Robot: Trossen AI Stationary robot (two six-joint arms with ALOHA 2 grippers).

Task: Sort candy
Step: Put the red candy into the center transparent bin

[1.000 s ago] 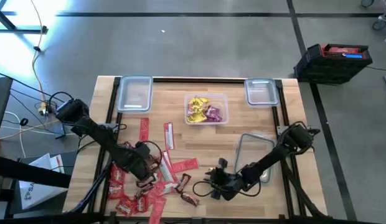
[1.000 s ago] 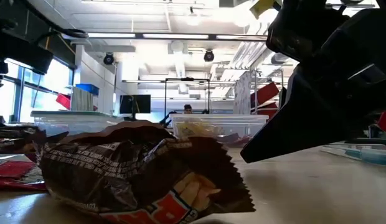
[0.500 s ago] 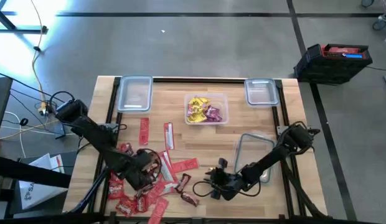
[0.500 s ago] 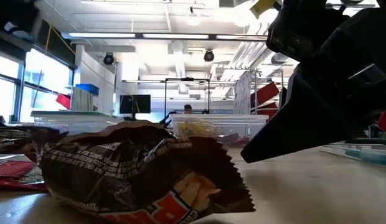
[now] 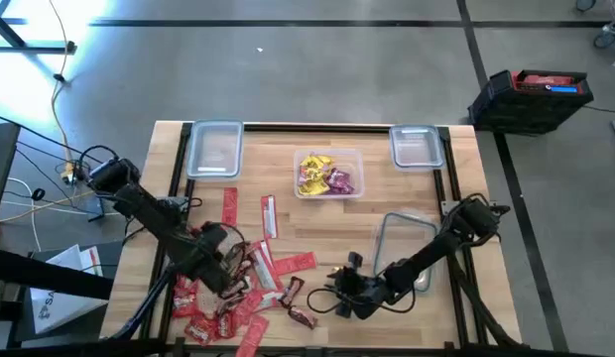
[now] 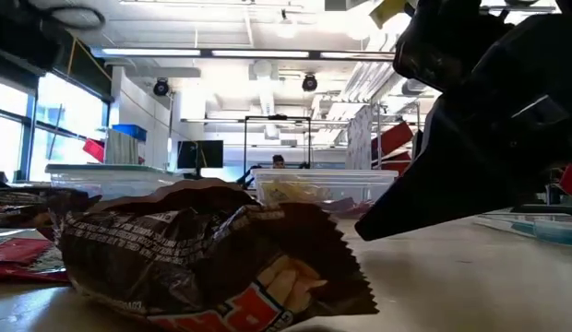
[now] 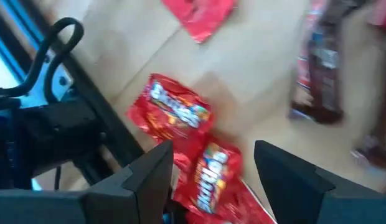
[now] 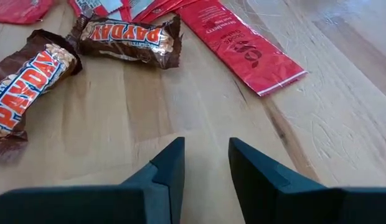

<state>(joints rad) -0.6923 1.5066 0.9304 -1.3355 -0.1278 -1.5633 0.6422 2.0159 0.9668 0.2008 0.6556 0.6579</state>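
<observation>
left arm reaches from the table's left edge toward the front-left area, left gripper fingers parted and empty. right arm folds in from the right edge, right gripper low near the front edge, fingers narrowly parted.

Bright ceiling light, glare in low view; left wrist view blurred (perhaps motion); shadows soft.

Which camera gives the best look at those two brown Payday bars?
The right wrist view: both brown bars lie flat, labels readable. The low view shows one crumpled wrapper up close. The high view shows them only as small dark shapes. The left wrist view is too blurred.
</observation>
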